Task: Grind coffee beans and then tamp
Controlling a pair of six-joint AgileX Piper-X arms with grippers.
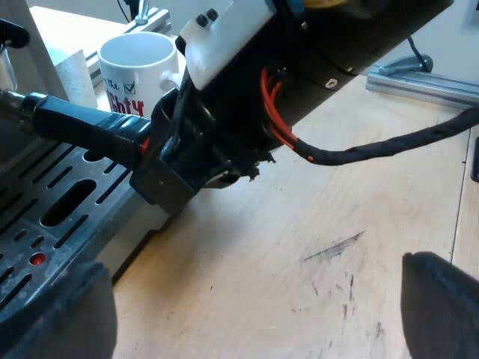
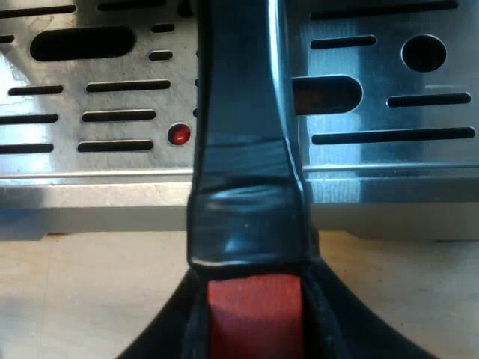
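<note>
**Left wrist view, then right wrist view: holder handle gripped at the machine's front**

Left wrist view. We record the left gripper [image 1: 247, 310] with its fingers [image 1: 52, 314] spread wide above the wooden table [image 1: 314, 247], pinching nothing. We judge it has no part in the present step. The right gripper [image 1: 168, 153] sits at the end of the holder's dark handle [image 1: 82, 123]. That handle runs out from the espresso machine [image 1: 34, 71] over its slotted drip tray [image 1: 52, 224]. The basket end is hidden, so we cannot say whether the holder is locked in. A white mug [image 1: 138, 63] stands just beyond the handle.

Right wrist view. The right gripper [image 2: 251, 288] has its fingers [image 2: 168, 329] pressed onto both sides of the handle at its red end [image 2: 251, 314]. The handle lies above the drip tray, near a small red button [image 2: 178, 134] in the grating. We judge the hold at the far end is chosen for leverage, to turn or draw the holder. We see no grounds, so we judge tamping lies ahead.
</note>
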